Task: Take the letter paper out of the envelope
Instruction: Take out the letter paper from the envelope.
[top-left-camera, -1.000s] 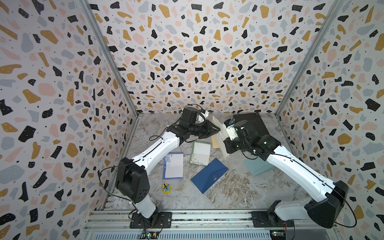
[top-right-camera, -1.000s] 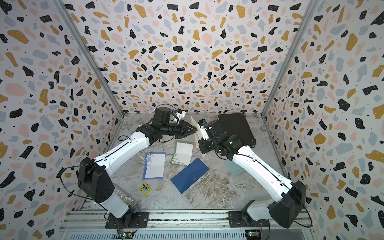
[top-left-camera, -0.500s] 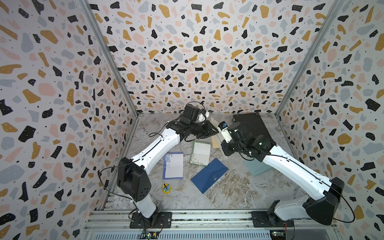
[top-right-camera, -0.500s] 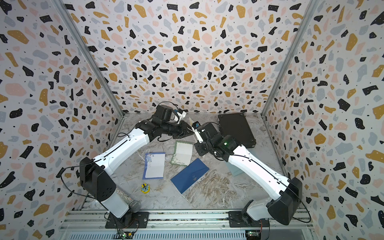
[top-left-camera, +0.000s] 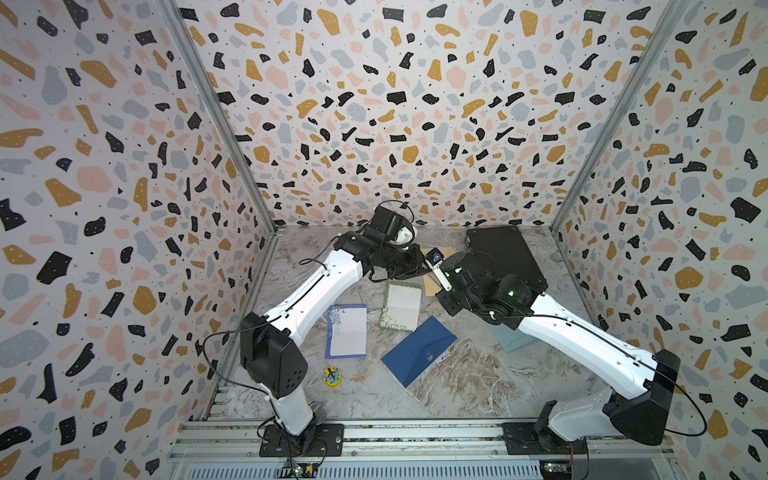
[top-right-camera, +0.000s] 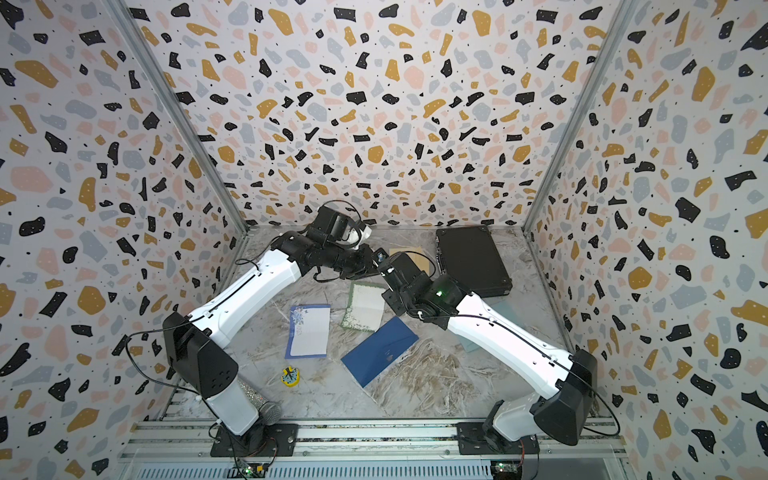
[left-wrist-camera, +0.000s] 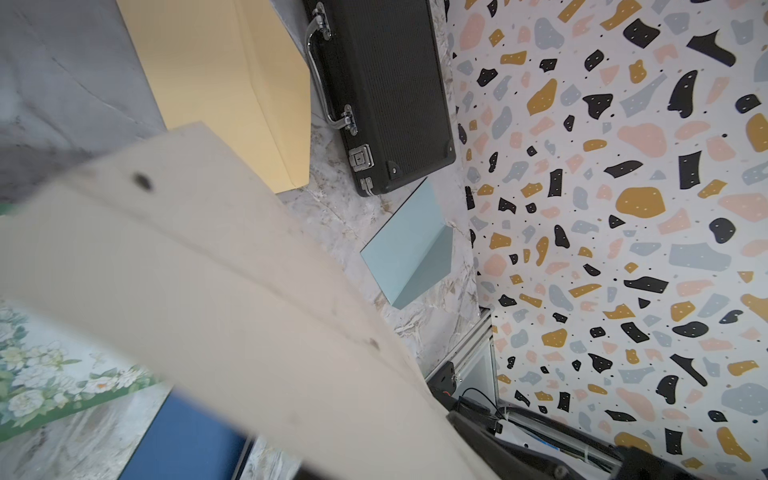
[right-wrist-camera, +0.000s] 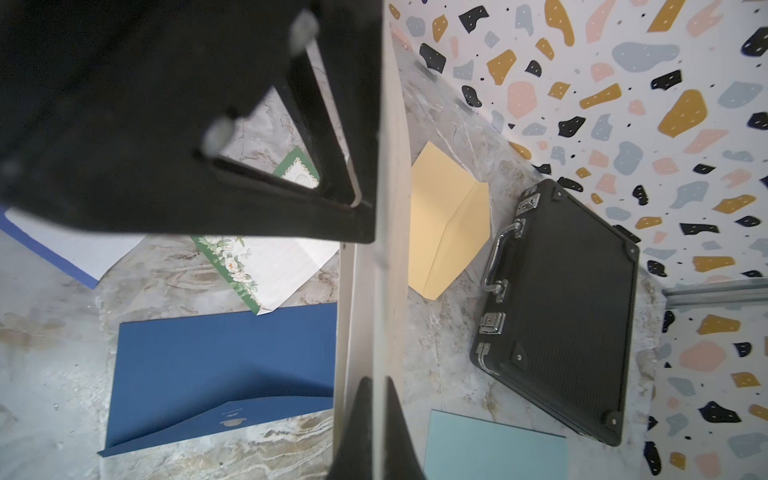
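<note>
A cream envelope (right-wrist-camera: 390, 174) hangs in the air over the back of the table, edge-on in the right wrist view. It fills much of the left wrist view as a blurred sheet (left-wrist-camera: 199, 266). My right gripper (right-wrist-camera: 377, 380) is shut on its lower edge. My left gripper (top-left-camera: 417, 266) meets it from the other side, its black fingers (right-wrist-camera: 353, 195) pressed on the envelope higher up. A second pale layer (right-wrist-camera: 353, 316) lies against the envelope; whether this is the letter paper I cannot tell. In both top views the two gripper heads hide the envelope.
On the table lie a yellow envelope (right-wrist-camera: 444, 224), a black case (top-left-camera: 505, 257), a light teal envelope (left-wrist-camera: 411, 245), an open blue envelope (top-left-camera: 417, 351), a green-bordered sheet (top-left-camera: 400, 306), a blue-bordered sheet (top-left-camera: 347, 331) and a small yellow toy (top-left-camera: 332, 376).
The right gripper has moved left, close against the left gripper. The cream piece that showed between them in the top views is now hidden.
</note>
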